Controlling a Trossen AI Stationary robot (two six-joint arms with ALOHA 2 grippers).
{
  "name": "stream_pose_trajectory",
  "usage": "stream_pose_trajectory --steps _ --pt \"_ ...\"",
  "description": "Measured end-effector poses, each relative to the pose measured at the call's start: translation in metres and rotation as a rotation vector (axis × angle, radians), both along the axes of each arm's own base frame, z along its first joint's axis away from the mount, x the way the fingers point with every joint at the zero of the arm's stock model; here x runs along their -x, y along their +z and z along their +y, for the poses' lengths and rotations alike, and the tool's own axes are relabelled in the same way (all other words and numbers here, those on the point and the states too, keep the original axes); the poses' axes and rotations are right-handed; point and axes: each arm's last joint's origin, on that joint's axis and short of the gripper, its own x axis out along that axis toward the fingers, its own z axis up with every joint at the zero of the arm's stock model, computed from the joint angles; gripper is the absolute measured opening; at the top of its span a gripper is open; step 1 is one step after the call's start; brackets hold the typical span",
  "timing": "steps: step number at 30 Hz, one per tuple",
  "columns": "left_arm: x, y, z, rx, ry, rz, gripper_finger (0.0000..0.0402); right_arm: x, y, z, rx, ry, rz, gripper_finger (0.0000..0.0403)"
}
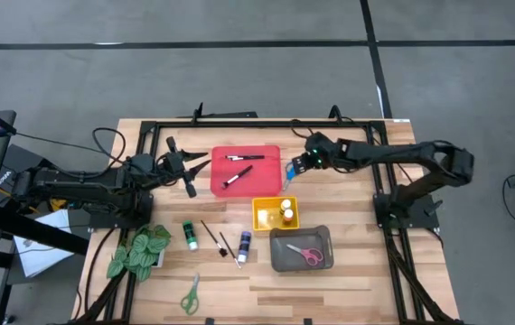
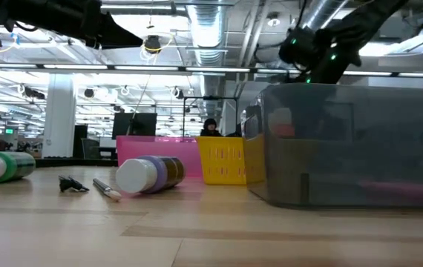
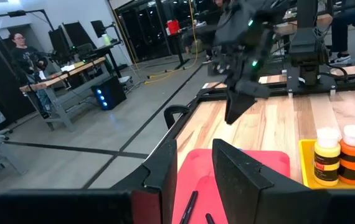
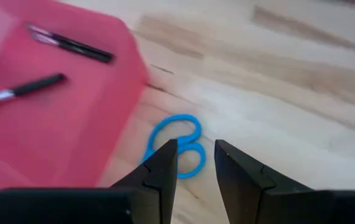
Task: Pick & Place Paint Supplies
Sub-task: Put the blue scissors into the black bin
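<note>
Right end effector (image 4: 193,163) parted over blue loop-handled scissors (image 4: 176,144) on pale wood-plank worktop (image 4: 277,93), beside glossy red tray (image 4: 47,106) holding two thin paintbrushes (image 4: 71,45), left end effector (image 3: 193,168) parted

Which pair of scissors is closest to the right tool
The blue scissors, on the table beside the red tray under the right tool. The pink pair and green pair lie farther off.

Pale wood-plank table (image 1: 348,289), smooth; red tray (image 1: 266,181) matt plastic; grey tray (image 2: 360,148) translucent plastic.
</note>
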Motion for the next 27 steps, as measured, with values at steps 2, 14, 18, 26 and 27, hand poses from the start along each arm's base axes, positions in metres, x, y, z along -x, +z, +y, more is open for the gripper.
stream_pose_trajectory --steps 2,14,18,26,27 --pt "0.0 0.0 0.0 0.0 0.0 0.0 0.0095 -0.003 -0.009 -0.006 -0.025 -0.018 0.034 0.0102" --pt "0.0 0.0 0.0 0.0 0.0 0.002 0.0095 -0.018 -0.052 -0.003 -0.118 -0.018 0.143 0.0102" --pt "0.0 0.0 0.0 0.0 0.0 0.001 0.0095 -0.024 -0.053 -0.005 -0.114 -0.008 0.15 0.0102" --pt "0.0 0.0 0.0 0.0 0.0 0.002 0.0095 -0.032 -0.062 -0.012 -0.112 0.012 0.251 0.0102" --pt "0.0 0.0 0.0 0.0 0.0 0.002 0.0095 -0.032 -0.063 -0.013 -0.108 0.007 0.275 0.0102"
